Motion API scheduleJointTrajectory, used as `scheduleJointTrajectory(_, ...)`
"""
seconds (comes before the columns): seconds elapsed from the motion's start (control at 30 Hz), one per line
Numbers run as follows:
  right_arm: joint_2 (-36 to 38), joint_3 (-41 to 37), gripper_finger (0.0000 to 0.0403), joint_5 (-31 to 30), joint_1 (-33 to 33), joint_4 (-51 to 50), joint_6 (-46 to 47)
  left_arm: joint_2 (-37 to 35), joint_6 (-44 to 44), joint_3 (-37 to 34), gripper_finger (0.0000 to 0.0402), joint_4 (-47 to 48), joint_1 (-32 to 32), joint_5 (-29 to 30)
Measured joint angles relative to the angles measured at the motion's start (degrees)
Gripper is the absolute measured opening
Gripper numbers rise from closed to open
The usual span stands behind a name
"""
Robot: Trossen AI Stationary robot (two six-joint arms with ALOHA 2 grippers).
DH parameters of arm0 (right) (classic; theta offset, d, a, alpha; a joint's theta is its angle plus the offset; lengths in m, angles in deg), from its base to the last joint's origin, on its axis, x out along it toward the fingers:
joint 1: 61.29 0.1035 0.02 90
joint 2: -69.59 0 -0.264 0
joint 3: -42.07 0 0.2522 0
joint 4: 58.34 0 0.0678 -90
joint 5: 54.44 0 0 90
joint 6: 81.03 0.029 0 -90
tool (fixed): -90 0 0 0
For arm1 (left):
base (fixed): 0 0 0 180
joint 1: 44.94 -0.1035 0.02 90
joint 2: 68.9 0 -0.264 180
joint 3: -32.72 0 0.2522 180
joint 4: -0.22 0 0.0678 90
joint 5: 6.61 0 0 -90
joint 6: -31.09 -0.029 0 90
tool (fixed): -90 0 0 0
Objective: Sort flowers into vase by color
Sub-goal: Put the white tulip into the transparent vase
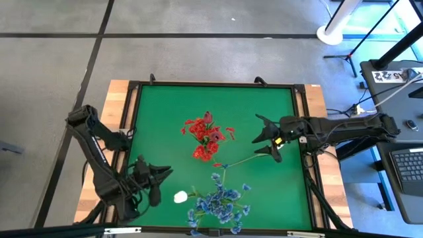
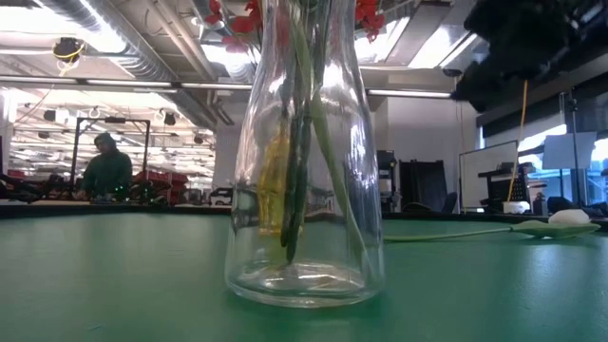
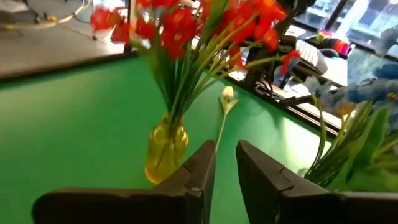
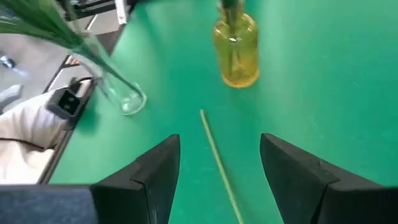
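We look down on a green surface [image 1: 165, 119] framed in black. Our landmark is the bunch of red flowers [image 1: 205, 135] standing in a yellow vase [image 3: 165, 148] near the middle of the mat.

Nearer the front edge than the red flowers, a bunch of blue flowers [image 1: 221, 203] stands in a clear glass vase [image 4: 121, 93]. From table height this clear vase [image 2: 304, 171] fills the view, green stems inside it, and the yellow vase shows dimly through the glass.

One white flower [image 1: 180, 196] lies flat on the mat, its bud off to the right, by the right end effector. Its thin green stem [image 1: 248, 159] runs to the left and ends near the gap between the two bunches.

The left end effector [image 1: 163, 173] sits left of and below the red flowers. Its fingers [image 3: 198, 168] stand a narrow gap apart and grip nothing — the yellow vase and the pale bud show beyond them.

The right end effector [image 1: 266, 144] sits to the right of the red flowers, over the lying flower's bud end. Its fingers [image 4: 158, 165] are spread wide, and the stem [image 4: 217, 158] lies on the mat between them, untouched as far as we can see.

A seated person [image 2: 106, 166] shows in the room far behind the surface.
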Motion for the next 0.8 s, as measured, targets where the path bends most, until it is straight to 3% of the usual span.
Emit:
scheduleJointTrajectory(0.2, -0.07, -2.63, 0.022, -1.08, 0.0, 4.29, -0.95, -0.11, 10.9, -6.56, 0.0057, -0.05, 2.39, 2.32)
scheduleJointTrajectory(0.37, -0.06, -2.71, 0.022, -1.13, 0.0, 8.25, -3.58, -0.11, 17.65, -9.92, 0.0056, -0.3, 0.87, 1.25)
scheduleJointTrajectory(0.8, -0.08, -2.71, 0.022, -1.44, 0.0, 10.45, -5.8, -0.11, 25.92, -13.69, 0.0056, -0.73, -0.21, 1.21)
